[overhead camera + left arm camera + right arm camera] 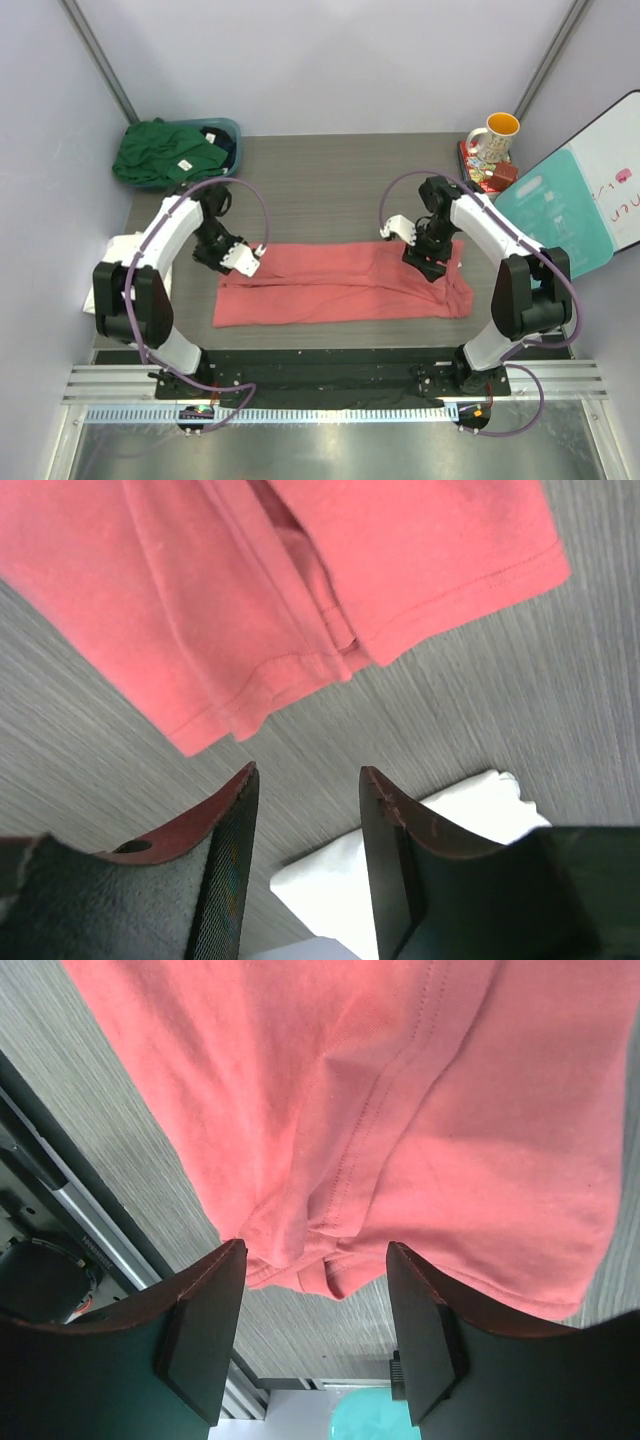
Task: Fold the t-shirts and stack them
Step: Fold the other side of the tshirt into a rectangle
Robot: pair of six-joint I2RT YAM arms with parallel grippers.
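Top external: coral tee [340,285], green tee [165,150], white tee [118,245], 1 ea; both jaws part open.

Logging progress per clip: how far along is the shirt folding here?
Done: a white shirt looks folded at the left edge of the table. In hand: the coral-red shirt lies folded into a long strip, left gripper and right gripper at its ends, jaws open. Left: the dark green shirt, heaped on the tub; stacking.
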